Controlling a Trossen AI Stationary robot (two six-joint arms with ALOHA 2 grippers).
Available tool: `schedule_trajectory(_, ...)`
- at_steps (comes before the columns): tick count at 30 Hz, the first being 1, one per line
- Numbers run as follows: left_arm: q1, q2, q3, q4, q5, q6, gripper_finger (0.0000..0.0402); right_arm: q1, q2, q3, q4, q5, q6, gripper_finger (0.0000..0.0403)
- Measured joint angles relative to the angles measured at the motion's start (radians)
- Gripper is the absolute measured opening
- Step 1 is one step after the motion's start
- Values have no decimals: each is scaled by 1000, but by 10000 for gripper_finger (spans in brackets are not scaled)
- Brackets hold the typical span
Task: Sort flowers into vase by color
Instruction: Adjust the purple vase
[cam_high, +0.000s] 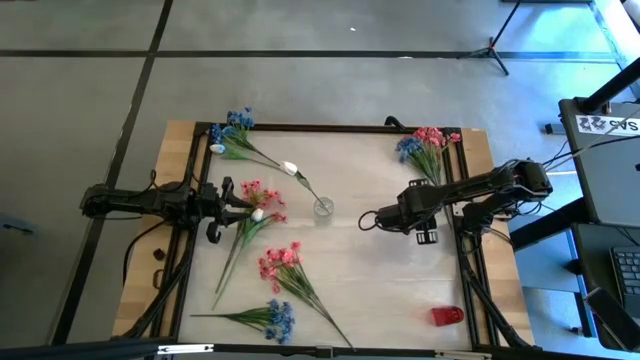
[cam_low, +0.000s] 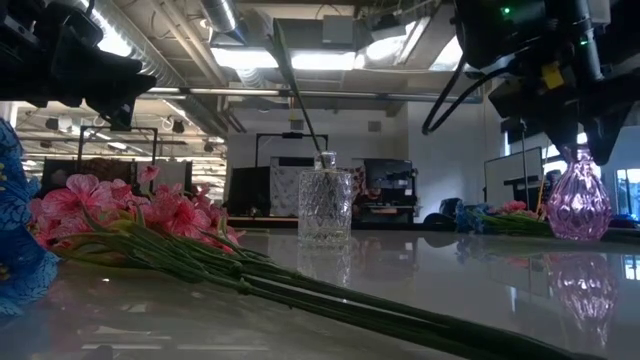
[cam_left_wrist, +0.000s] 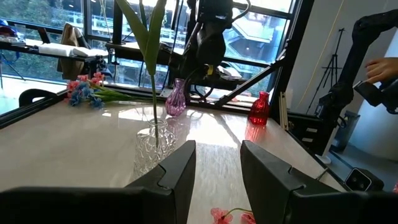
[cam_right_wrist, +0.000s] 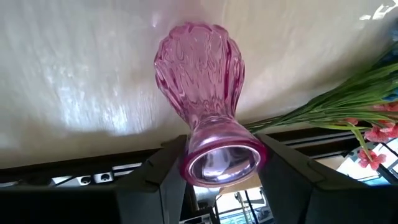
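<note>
Jaws of the right gripper (cam_right_wrist: 219, 177) flank the neck of a pink vase (cam_right_wrist: 202, 93), apparently gripping it, likely to bring it nearer the flowers. Left gripper (cam_left_wrist: 217, 171) holds its jaws parted and empty, aimed level at a clear vase (cam_left_wrist: 154, 148) just ahead, where one stem (cam_left_wrist: 149, 74) already stands. Pink sprigs (cam_high: 262, 198) lie just beside the left jaws.

Tripod (cam_high: 495, 45), black-framed wooden table (cam_high: 380, 270)
</note>
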Motion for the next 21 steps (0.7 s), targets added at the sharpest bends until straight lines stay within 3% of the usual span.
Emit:
schedule_trajectory(17, 0, 0, 0, 0, 0, 0, 124, 0, 0, 0, 27, -8, 10, 180)
schedule_trajectory(21, 0, 0, 0, 0, 0, 0, 124, 0, -1, 0, 26, -2, 10, 206)
